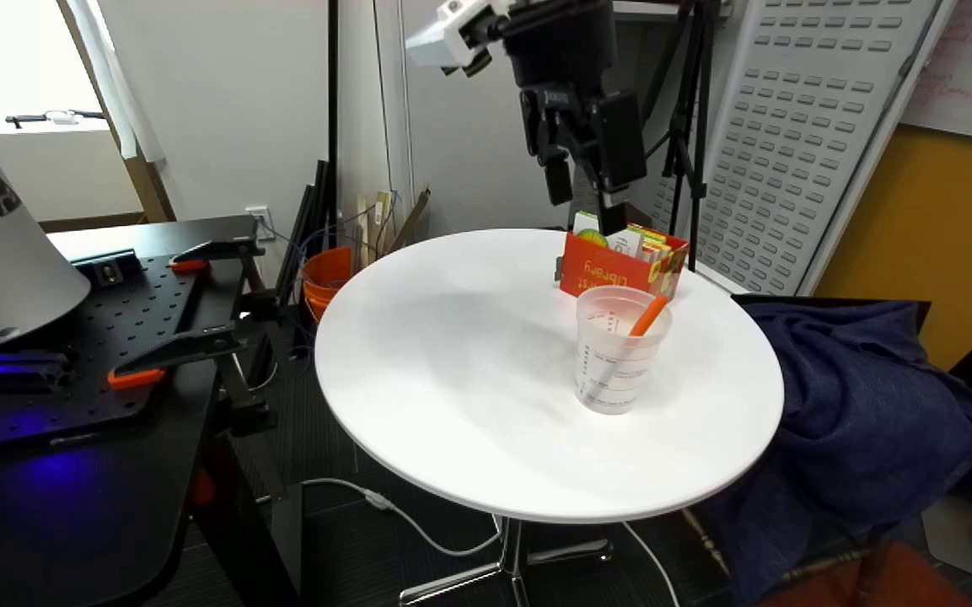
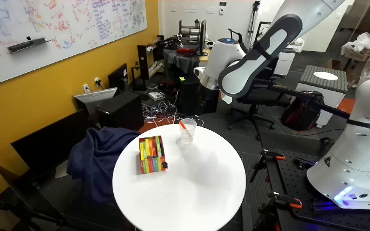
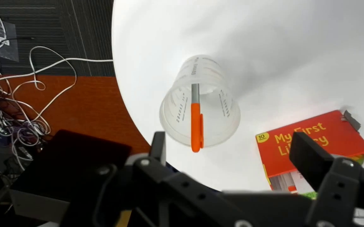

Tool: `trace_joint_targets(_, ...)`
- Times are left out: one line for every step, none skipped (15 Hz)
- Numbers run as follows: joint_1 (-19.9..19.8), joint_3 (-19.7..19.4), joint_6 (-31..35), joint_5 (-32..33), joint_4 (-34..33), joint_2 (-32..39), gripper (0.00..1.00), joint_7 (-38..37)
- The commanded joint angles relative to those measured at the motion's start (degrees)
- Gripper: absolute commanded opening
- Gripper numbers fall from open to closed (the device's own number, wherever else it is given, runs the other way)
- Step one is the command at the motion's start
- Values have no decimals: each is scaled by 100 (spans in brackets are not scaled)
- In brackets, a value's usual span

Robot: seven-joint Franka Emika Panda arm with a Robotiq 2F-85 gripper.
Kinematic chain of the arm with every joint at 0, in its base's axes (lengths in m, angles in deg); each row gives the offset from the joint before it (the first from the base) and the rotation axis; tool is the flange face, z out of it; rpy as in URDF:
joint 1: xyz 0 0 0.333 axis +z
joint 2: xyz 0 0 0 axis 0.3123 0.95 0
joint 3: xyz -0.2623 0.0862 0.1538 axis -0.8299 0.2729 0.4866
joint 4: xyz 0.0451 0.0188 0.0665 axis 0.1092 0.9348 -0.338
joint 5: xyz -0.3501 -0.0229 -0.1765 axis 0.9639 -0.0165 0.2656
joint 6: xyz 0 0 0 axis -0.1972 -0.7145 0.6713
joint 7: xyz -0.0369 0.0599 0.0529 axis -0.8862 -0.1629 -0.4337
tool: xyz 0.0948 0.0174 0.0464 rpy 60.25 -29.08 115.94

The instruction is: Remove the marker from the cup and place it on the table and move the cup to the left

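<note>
The clear cup stands upright on the round white table. The orange marker leans in the cup, its orange end sticking out above the rim. The cup and the marker also show in the other exterior picture. In the wrist view the marker, with its grey lower part, lies against the near rim of the cup. My gripper is open and empty, held well above the table. In the wrist view the fingers of my gripper are wide apart, touching nothing.
A red box of small books stands on the table close to the cup. It shows under the right finger in the wrist view. A dark blue cloth hangs beside the table. The black desk bears the robot's base.
</note>
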Motion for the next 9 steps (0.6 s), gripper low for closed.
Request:
trace_joint_targets(-130, 84, 62, -73, -342, 391, 100, 90)
trace_joint_targets(-145, 81, 51, -56, -394, 449, 100, 68)
trace_joint_targets(-180, 99, 42, -68, -441, 505, 94, 81)
trace_joint_targets(-205, 101, 43, -66, -499, 570, 94, 65)
trace_joint_targets(-238, 120, 29, -82, -557, 637, 92, 74)
trace_joint_targets(-263, 133, 17, -84, -610, 693, 90, 74)
trace_joint_targets(-299, 161, 0, -95, -668, 755, 90, 92)
trace_joint_targets(-339, 202, 1, -112, -723, 821, 89, 122)
trace_joint_targets(-380, 250, -15, -122, -791, 892, 87, 152)
